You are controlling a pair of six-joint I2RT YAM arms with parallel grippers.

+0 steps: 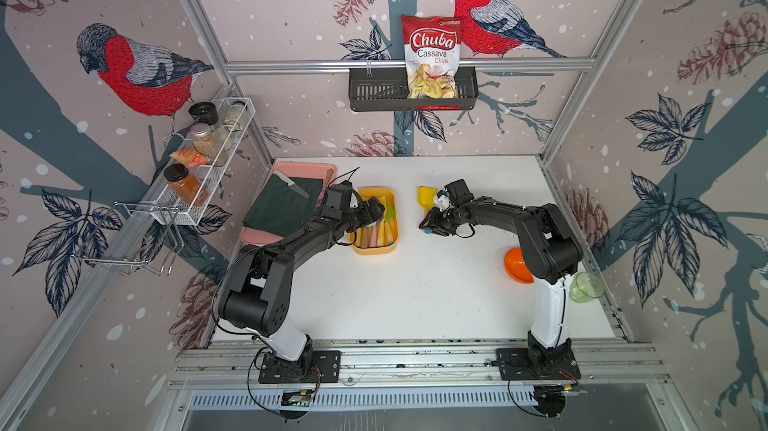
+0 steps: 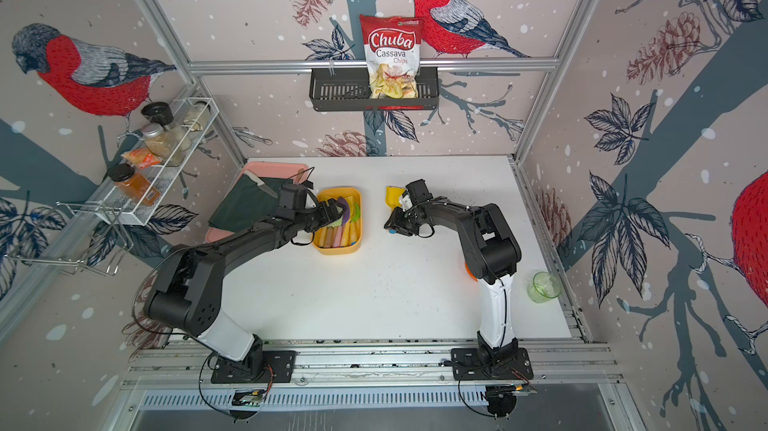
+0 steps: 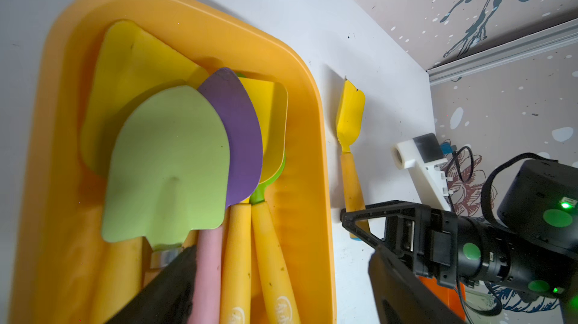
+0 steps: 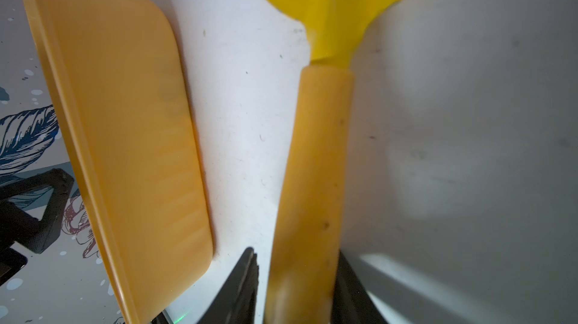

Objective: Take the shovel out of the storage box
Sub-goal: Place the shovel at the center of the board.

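Nearest, a round orange plastic bowl (image 1: 514, 271) sits on the white table (image 1: 415, 300), partly hidden by the right arm. Further in, the right gripper (image 1: 430, 223) straddles the yellow-orange handle of a yellow-bladed toy shovel (image 1: 427, 196). Its fingers are slack, with a gap showing on one side. This shovel lies on the table outside the yellow-orange shallow plastic storage box (image 1: 376, 251), close beside it. The left gripper (image 1: 374, 208) hovers spread wide and empty over the other shovels (image 3: 169, 163) in the box. Beyond lies a flat pink tray (image 1: 305, 167).
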